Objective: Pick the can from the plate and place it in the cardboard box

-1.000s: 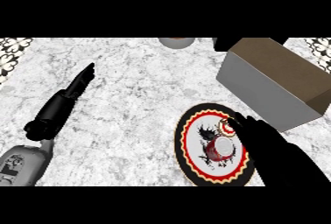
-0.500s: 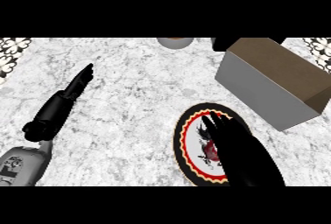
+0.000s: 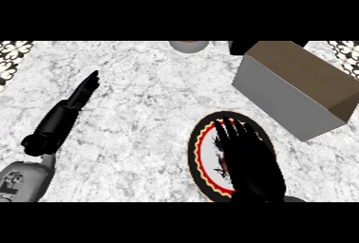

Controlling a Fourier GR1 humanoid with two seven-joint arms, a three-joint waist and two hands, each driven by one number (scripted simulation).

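Note:
A round plate [image 3: 199, 159] with a black, red and white pattern lies on the marble counter at the lower right. My right hand [image 3: 249, 161] is spread flat above it, fingers straight and pointing away from me, covering most of the plate. The can is hidden under this hand; only a scrap of red and white shows at the hand's left edge. The cardboard box [image 3: 294, 88] stands just beyond the plate, at the upper right. My left hand [image 3: 70, 108] rests open at the left, fingers straight, far from the plate.
A grey round vessel [image 3: 188, 45] sits at the counter's far edge, with a dark object [image 3: 242, 46] beside it behind the box. Patterned tiles [image 3: 13, 59] border the counter's left side.
My right hand has moved forward and left over the plate; the can seen one second ago is now covered. The left hand has not moved.

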